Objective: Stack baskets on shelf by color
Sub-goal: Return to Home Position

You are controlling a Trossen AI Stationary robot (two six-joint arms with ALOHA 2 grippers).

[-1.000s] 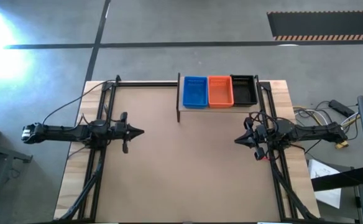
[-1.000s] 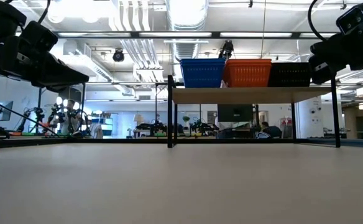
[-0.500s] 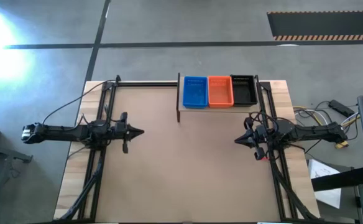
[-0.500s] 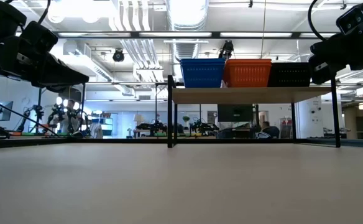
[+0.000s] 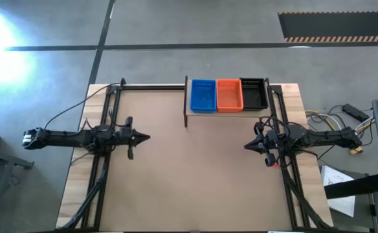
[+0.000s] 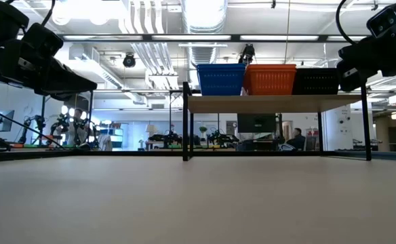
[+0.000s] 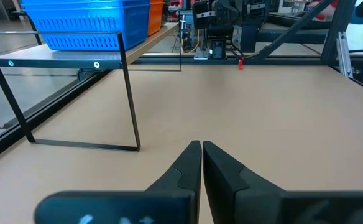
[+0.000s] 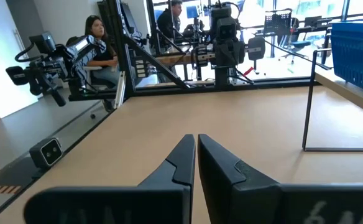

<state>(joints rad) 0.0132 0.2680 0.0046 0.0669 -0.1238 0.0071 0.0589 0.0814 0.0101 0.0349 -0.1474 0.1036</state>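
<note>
The shelf (image 5: 188, 111) stands at the table's far edge, right of centre, on thin dark legs. On it sit side by side a blue stack of baskets (image 5: 203, 95), an orange stack (image 5: 229, 94) and a black stack (image 5: 254, 93); the low view shows them at blue (image 6: 221, 79), orange (image 6: 270, 78) and black (image 6: 315, 81). My left gripper (image 5: 147, 137) hovers shut over the table's left side, pointing right. My right gripper (image 5: 246, 146) hovers shut over the right side, pointing left, near the shelf's front. Both are empty.
The wide tan tabletop (image 5: 189, 175) lies bare between the arms. Dark arm mounts and cables run along both side edges. The left wrist view shows the shelf's leg (image 7: 130, 99) and the right arm beyond. People sit in the room behind (image 8: 97, 37).
</note>
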